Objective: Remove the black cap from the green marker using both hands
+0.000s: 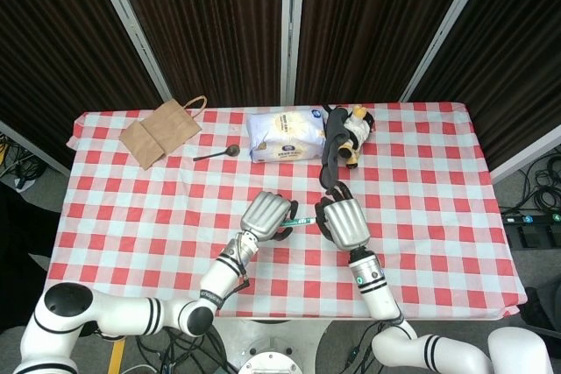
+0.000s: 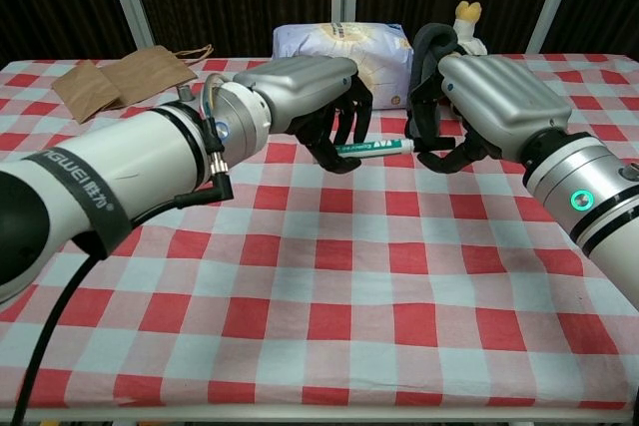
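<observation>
1. My left arm reaches in low from the near left edge of the checked table (image 2: 329, 326), forearm angled up toward the middle.
2. My left hand (image 2: 305, 87) hangs knuckles-up, fingers curled down around the green marker (image 2: 374, 147), gripping its left end above the cloth.
3. The marker lies level between my two hands, its white and green barrel showing in the gap.
4. My right hand (image 2: 494, 97) faces the left one, fingers hooked over the marker's right end where the black cap (image 2: 424, 154) sits; I cannot tell whether they actually grip it.
5. My right forearm runs back toward the near right edge.
</observation>
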Controlling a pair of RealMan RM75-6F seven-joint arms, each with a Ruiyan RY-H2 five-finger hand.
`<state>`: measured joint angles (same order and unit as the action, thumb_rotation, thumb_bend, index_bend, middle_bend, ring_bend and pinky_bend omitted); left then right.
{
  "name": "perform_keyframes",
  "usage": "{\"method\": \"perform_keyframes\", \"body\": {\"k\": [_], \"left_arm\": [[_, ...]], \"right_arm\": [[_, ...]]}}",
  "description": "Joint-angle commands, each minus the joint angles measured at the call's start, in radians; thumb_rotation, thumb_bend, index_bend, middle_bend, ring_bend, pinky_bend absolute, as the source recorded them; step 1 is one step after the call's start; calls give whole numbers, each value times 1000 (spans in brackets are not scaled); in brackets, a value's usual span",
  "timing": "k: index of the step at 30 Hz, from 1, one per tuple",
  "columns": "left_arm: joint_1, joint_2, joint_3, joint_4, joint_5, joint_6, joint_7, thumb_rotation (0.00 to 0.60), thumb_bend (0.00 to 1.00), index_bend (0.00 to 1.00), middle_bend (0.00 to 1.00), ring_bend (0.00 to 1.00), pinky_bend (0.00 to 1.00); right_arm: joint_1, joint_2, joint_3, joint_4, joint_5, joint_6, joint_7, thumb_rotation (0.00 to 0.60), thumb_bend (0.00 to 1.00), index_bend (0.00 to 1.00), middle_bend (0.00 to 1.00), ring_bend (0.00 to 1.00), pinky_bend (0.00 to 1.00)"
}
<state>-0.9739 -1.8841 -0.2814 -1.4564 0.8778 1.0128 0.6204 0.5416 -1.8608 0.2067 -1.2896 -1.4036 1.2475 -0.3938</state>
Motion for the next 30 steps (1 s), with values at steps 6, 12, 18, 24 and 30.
{"method": "perform_keyframes", "body": {"k": [6,12,18,24,30], "left_arm": [[7,13,9,-2,0,2,-13,600,410,575,593,524,557],[53,33,51,5,20,24,-55,600,410,574,593,524,556],[113,45,107,59,61,35,-121,600,410,572,592,524,555],[152,37,145,132,95,16,-178,600,410,569,591,524,554],[170,27,160,189,135,-11,-218,600,352,548,572,507,541]], "right_arm": [[-10,3,-8,10,4,15,11,600,283,767,692,326,188],[-32,22,-23,27,20,18,22,600,285,775,695,336,189],[-68,45,-38,75,61,3,55,600,282,776,694,335,189],[-85,44,-50,122,77,-13,91,600,281,778,693,335,189],[-86,30,-54,155,74,-21,114,600,259,771,680,332,185]]}}
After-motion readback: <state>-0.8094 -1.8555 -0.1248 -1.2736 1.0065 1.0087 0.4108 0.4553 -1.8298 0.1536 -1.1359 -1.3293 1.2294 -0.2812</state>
